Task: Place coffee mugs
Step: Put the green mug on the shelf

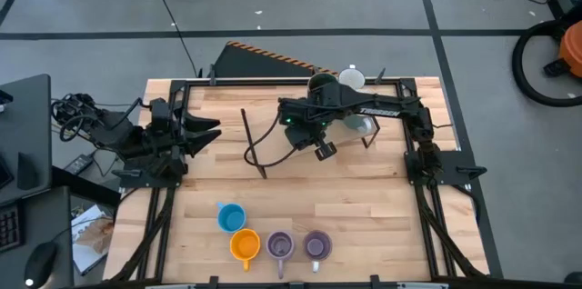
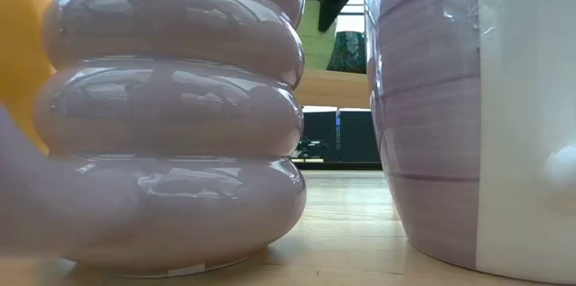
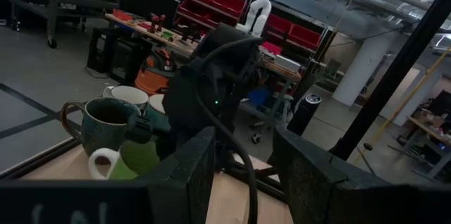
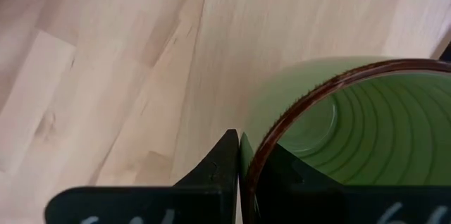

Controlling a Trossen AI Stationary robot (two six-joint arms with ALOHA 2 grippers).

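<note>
My right gripper point(image 4: 246, 164) reaches over the table's middle point(image 1: 320, 148), shut on a green mug point(image 4: 338, 125) with a brown rim. The same mug shows in the left wrist view point(image 3: 137, 159). Four mugs stand in a row near the front edge: blue point(image 1: 231, 217), orange point(image 1: 245, 244) and two purple point(image 1: 279, 245) point(image 1: 316, 245). At the far right rest a dark mug point(image 1: 320, 80), a white mug point(image 1: 352, 78) and a pale mug point(image 1: 359, 125). At the table's left side my left gripper point(image 3: 243, 175) waits open, with nothing between its fingers. My right gripper pinches the green mug's wall at the rim point(image 4: 255, 155), one finger inside the mug and one outside. The fingers come steeply from above. The mug hangs below them with its mouth up, clear of the table.
A thin black bent rod point(image 1: 255, 148) stands on the wood left of the right gripper. Black frame rails point(image 1: 173, 107) edge the table. Bare wood lies between the front row of mugs and the gripper.
</note>
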